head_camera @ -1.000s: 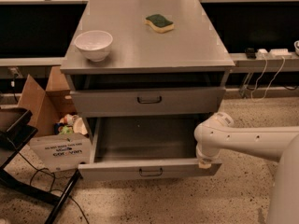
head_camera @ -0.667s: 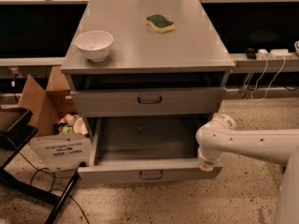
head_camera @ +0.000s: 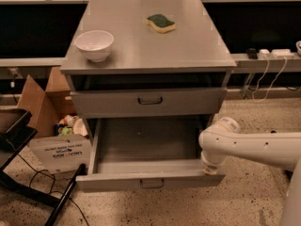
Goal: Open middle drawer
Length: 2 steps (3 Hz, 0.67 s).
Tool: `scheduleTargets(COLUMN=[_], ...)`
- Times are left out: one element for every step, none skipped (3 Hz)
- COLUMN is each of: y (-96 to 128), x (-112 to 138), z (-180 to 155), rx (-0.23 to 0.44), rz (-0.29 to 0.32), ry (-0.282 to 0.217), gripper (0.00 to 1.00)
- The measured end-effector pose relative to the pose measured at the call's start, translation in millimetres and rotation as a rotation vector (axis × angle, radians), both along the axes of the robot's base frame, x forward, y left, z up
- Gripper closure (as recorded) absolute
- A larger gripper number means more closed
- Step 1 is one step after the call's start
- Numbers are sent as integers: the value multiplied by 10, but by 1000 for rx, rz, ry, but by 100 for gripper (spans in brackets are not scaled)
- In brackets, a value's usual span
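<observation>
The middle drawer (head_camera: 117, 180) is pulled far out of the grey cabinet (head_camera: 141, 55). Its low front panel carries a small dark loop handle (head_camera: 151, 183), and its long grey tray shows nothing inside. Above it, the taller-fronted top drawer (head_camera: 188, 101) sits pushed in. My white arm (head_camera: 263, 147) reaches in from the right. Its gripper (head_camera: 210, 167) points down at the right front corner of the middle drawer, touching or just above the panel's top edge.
A white bowl (head_camera: 94, 44) and a green-and-yellow sponge (head_camera: 161, 23) lie on the cabinet top. An open cardboard box (head_camera: 51, 126) with clutter stands on the floor to the left, beside a black stand (head_camera: 28, 182). Cables hang at the right wall.
The middle drawer has slid further out toward the camera, and my arm's end has moved with its right front corner.
</observation>
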State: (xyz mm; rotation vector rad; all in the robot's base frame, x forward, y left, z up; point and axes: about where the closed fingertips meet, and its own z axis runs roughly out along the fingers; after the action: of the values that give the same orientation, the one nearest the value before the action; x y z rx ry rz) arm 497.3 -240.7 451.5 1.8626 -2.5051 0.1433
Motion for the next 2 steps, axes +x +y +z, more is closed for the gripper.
scheduleTargets(y=[0, -80], x=[0, -213], z=[12, 29], rx=[0, -11], rz=[0, -35], ry=[0, 22], gripper=[100, 100])
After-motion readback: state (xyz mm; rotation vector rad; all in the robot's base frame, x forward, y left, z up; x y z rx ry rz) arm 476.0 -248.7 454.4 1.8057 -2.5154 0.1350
